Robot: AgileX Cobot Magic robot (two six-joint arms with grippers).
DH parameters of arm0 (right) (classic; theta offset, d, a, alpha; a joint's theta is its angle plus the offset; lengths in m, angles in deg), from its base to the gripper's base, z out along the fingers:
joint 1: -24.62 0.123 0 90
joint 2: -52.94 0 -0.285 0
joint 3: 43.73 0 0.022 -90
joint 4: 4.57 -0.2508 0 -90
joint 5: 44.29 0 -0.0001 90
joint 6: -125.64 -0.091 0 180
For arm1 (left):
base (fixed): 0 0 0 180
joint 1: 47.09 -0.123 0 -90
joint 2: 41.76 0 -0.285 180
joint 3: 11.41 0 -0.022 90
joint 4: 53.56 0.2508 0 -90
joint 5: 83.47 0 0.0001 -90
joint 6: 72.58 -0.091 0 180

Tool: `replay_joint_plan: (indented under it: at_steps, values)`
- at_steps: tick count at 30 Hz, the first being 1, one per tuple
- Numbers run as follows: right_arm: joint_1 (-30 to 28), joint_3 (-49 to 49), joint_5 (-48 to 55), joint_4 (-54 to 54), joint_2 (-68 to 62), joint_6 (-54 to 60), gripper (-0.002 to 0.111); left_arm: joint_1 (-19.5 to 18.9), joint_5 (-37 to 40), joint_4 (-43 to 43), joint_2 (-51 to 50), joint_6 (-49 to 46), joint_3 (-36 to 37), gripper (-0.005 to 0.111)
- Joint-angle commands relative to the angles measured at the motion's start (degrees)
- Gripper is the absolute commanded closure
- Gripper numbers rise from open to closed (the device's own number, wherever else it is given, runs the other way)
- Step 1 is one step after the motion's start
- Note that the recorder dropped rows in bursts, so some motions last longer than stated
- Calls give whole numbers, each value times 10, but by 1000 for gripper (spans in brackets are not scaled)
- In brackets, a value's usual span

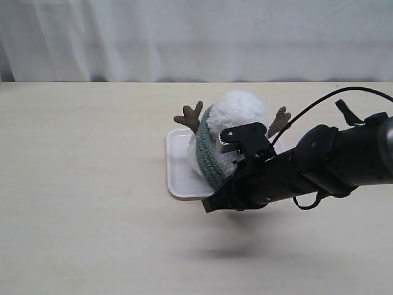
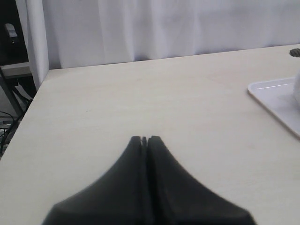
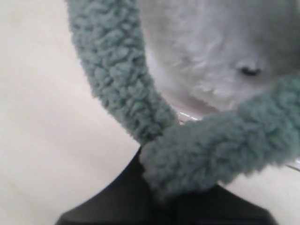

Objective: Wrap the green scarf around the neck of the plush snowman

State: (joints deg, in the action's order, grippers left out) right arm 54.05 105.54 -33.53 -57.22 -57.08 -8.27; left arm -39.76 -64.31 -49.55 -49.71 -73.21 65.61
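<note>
Where the snowman [image 1: 236, 117] rests on the white tray [image 1: 178, 166] in the middle of the table [image 1: 73, 184], the green scarf [image 1: 206, 153] runs in a band across it, between its two fluffy white parts. Two strands of the scarf meet at the tip of the right gripper [image 1: 212, 203], which is pinched tight on the fuzzy end near the tray's front edge. The left gripper [image 2: 144, 139] hangs over bare table off to the side, its fingers pressed together with nothing between them.
</note>
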Motion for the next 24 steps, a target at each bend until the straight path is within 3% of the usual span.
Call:
replay_joint_plan:
  at_steps: [1, 12, 24]
  values:
    - [0, 0, 27, 47, 4, 0, 104, 0, -7, -2, 2, 0, 2, 107]
    - [0, 0, 27, 186, 4, -108, 104, 0, -7, -2, 2, 0, 2, 107]
    - [-1, 0, 26, 223, 0, -114, 104, 0, -6, -1, 2, 0, 2, 107]
